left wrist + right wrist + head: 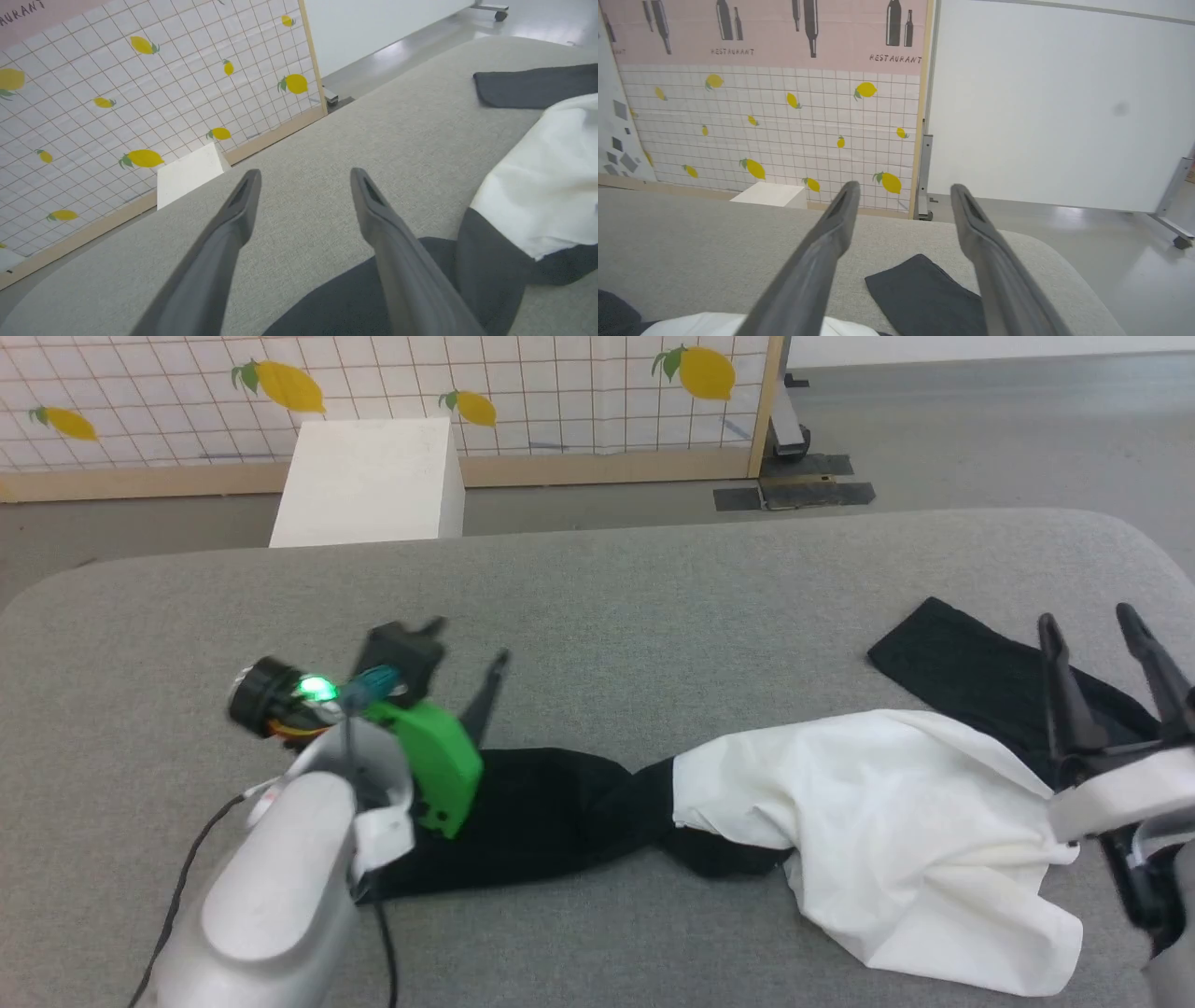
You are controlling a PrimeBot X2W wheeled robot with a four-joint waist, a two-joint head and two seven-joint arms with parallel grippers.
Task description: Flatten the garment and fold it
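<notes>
Two grippers stand spread wide and empty over the garment [878,821], which lies crumpled on the grey table [653,579]. Its long axis runs left to right across the head view. One black sleeve [541,803] stretches leftward and passes beneath the left gripper [467,658]. The white body [896,775] bunches right of centre. The other sleeve [962,663] angles away toward the far right, beside the right gripper [1086,621], and its end stops short of the table's rounded corner. Bare table lies open behind the garment up to the far edge.
</notes>
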